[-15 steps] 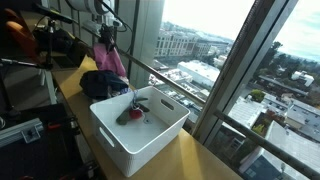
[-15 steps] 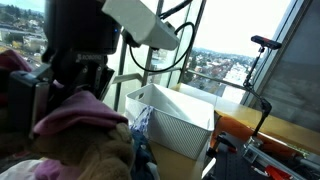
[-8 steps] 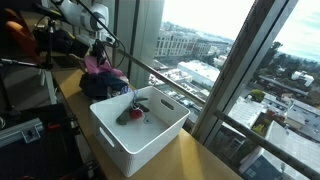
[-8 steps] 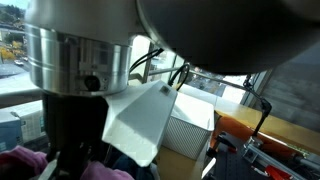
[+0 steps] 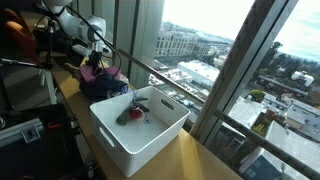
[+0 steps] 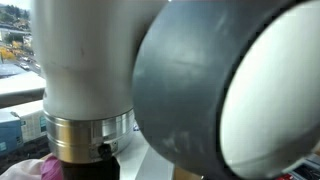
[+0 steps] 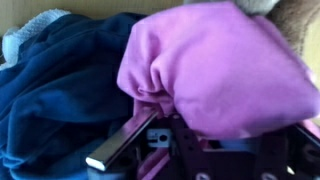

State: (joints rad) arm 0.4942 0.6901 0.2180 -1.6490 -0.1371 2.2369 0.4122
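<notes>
Closest to the wrist camera, one metal finger [image 7: 122,145] shows at the bottom of the frame, and the pink cloth [image 7: 215,75] puckers into tight folds right above it. I read the gripper [image 5: 98,60] as closed on that cloth, since fabric gathers to a single spot like this only when it is pinched. The second finger is partly hidden under the fabric. The pink cloth rests against the blue garment pile [image 7: 55,95], which fills the left side of the wrist view, so the tool is low and the cloth's weight is partly borne by the pile rather than hanging free. In an exterior view the pink cloth [image 5: 101,71] sits on top of the dark pile [image 5: 98,87] at the far left end of the wooden counter [image 5: 190,160]. Just right of the pile stands a white bin [image 5: 150,140], open-topped, with a small reddish item [image 5: 129,114] lying inside. In an exterior view the arm [image 6: 150,90] blocks nearly everything because it stands close to that lens. Farthest off, beyond the window frame [image 5: 235,70], is the city.
</notes>
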